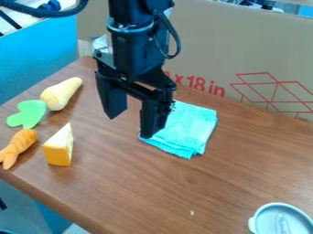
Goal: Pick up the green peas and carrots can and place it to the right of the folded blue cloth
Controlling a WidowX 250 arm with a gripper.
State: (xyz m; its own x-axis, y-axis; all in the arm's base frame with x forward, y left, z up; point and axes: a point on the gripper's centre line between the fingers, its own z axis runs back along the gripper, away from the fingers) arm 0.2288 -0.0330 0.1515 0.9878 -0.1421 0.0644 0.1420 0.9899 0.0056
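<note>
hanging w/ fingers well apart & nothing btwn them, the end effector [129,126] is nr the folded cloth [190,128]: bright turquoise, slightly rumpled w/ uneven edges, ctr of the brown tabletop [232,164], toward far side.

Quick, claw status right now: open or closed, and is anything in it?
Claw: open, nothing between its fingers. One finger overlaps the turquoise cloth in this view; whether it touches can't be told.
</note>
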